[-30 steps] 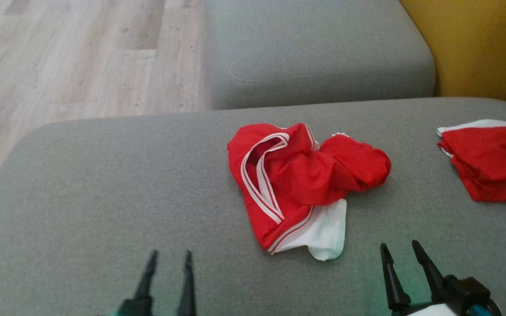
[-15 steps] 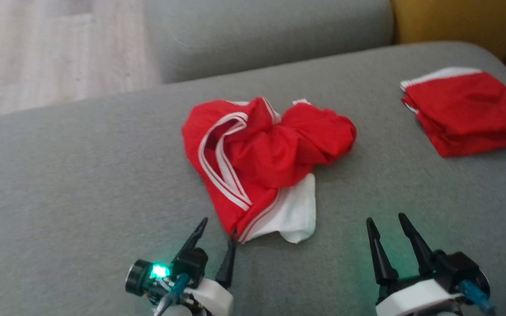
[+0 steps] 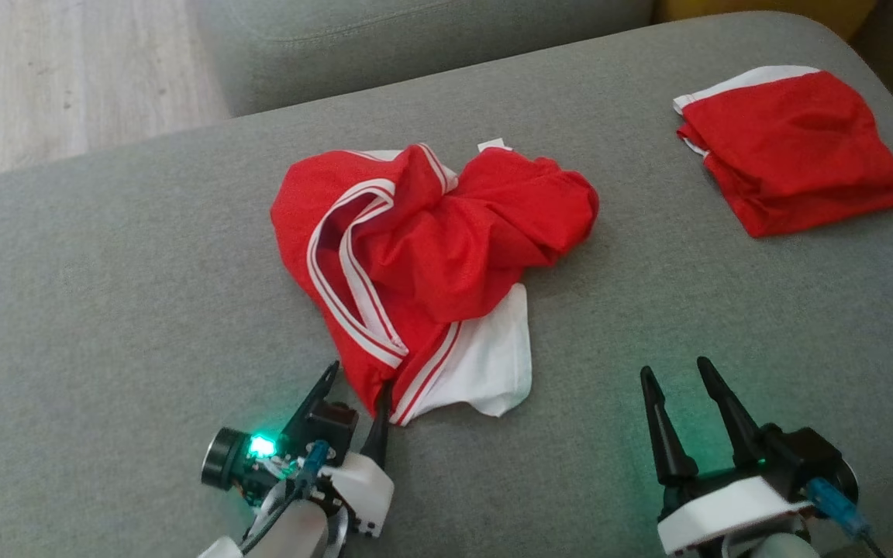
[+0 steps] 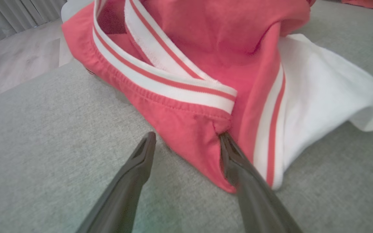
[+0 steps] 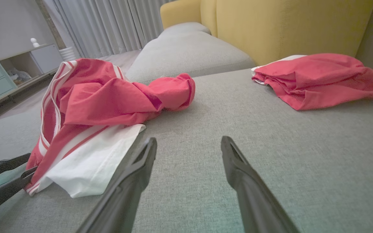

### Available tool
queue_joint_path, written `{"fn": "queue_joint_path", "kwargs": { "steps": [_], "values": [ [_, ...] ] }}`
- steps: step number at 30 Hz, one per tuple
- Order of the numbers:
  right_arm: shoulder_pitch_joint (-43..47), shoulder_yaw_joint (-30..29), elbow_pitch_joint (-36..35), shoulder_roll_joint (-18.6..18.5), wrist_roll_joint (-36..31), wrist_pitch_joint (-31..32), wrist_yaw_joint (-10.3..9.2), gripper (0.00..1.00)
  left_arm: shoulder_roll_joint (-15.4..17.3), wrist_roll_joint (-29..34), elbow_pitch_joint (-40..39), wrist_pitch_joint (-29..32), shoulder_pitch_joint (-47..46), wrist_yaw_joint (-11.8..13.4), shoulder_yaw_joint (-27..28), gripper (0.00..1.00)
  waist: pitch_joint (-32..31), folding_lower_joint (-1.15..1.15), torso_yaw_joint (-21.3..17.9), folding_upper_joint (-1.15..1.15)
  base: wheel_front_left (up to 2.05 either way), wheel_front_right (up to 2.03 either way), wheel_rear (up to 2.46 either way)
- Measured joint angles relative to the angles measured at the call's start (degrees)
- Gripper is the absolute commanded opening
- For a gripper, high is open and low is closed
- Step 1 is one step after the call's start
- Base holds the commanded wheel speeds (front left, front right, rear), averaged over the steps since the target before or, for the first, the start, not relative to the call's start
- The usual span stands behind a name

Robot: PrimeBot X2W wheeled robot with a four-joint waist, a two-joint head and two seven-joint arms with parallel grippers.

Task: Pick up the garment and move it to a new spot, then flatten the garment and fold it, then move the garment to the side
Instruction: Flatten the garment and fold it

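Plainly my left pincer (image 4: 187, 135) gaped wide, empty, around the near corner of the crumpled red, white-striped fabric garment (image 3: 415, 248); closing shallow, the cloth might slip out.

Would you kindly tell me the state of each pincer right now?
Left pincer: open, straddling the garment's near corner, nothing gripped.
Right pincer: open, holding nothing.

grey sofa (image 3: 105, 310) — wood flr (image 3: 67, 77), curtains (image 5: 108, 26)
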Motion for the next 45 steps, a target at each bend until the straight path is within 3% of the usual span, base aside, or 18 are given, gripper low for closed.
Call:
{"fn": "queue_joint_path", "kwargs": {
  "steps": [7, 8, 9, 10, 13, 19, 27, 28, 34, 41, 45],
  "values": [
    [-1.9, 0.7, 0.0, 0.0, 0.2, 0.0, 0.0, 1.0, 0.0, -1.8, 2.2, -0.3, -2.5, 0.1, -2.7, 1.0, 0.7, 0.0, -1.8, 0.0, 0.0, 0.0, 0.0],
    [-2.0, 0.9, 0.0, 0.0, 0.4, 0.0, 0.0, 1.0, 0.0, -2.1, 2.4, -0.3, -2.9, 0.2, -2.9, 0.94, 0.8, 0.0, -2.2, 0.0, 0.0, 0.0, 0.0],
    [-2.0, 1.0, 0.0, 0.0, 0.4, 0.0, 0.0, 1.0, 0.0, -2.1, 2.7, -0.3, -3.4, 0.2, -3.1, 0.74, 0.8, 0.0, -2.5, 0.0, 0.0, 0.0, 0.0],
    [-2.0, 1.1, 0.1, 0.0, 0.4, 0.0, 0.0, 1.0, 0.0, -2.1, 2.9, -0.3, -3.8, 0.2, -3.1, 0.74, 0.9, 0.0, -2.8, 0.0, 0.0, 0.0, 0.0],
    [-2.0, 1.3, 0.2, 0.0, 0.4, 0.0, 0.0, 1.0, -0.1, -2.1, 3.1, -0.2, -5.1, 0.4, -3.4, 0.0, 0.9, 0.0, -3.9, 0.0, 0.0, 0.0, 0.0],
    [-2.0, 1.6, 0.7, 0.0, 0.5, 0.0, 0.0, 1.0, -0.1, -2.1, -3.8, -0.2, -7.7, -1.5, -4.4, 0.0, 0.4, 0.0, -6.5, 0.0, 0.0, 0.0, 0.0],
    [-2.0, 2.9, 0.9, 0.0, 1.6, 0.0, 0.0, 1.0, -0.2, -3.2, -10.5, -0.2, -19.8, -5.0, -5.8, 0.0, -0.9, -0.01, -10.3, 0.0, 0.0, 0.0, 0.0],
    [-2.0, 3.3, 0.9, 0.0, 2.1, 0.0, 0.0, 1.0, -0.2, -4.0, -11.1, -0.2, -24.6, -6.5, -5.7, 0.0, -1.3, 0.0, -11.4, 0.0, 0.0, 0.0, 0.0],
    [-1.8, 3.2, 0.9, 0.0, 3.0, 0.0, 0.0, 1.0, -0.8, -5.1, -12.2, -0.3, -39.3, -7.5, -2.5, 0.0, -2.7, -0.01, -13.5, 0.0, 0.0, 0.0, 0.0],
    [-0.1, 2.1, 0.8, 0.0, 3.2, 0.0, 0.0, 1.0, -1.7, -4.9, -13.9, -0.3, -49.9, -7.4, 2.3, 0.0, -4.0, -0.01, -12.0, 0.0, 0.0, 0.0, 0.0],
    [0.1, 1.7, 0.4, 0.0, 3.3, 0.0, 0.0, 1.0, -1.1, -7.0, -11.7, -0.3, -47.6, -7.6, 6.1, 0.0, -4.5, -0.01, -9.7, 0.0, 0.0, 0.0, 0.0]
  ]
}}
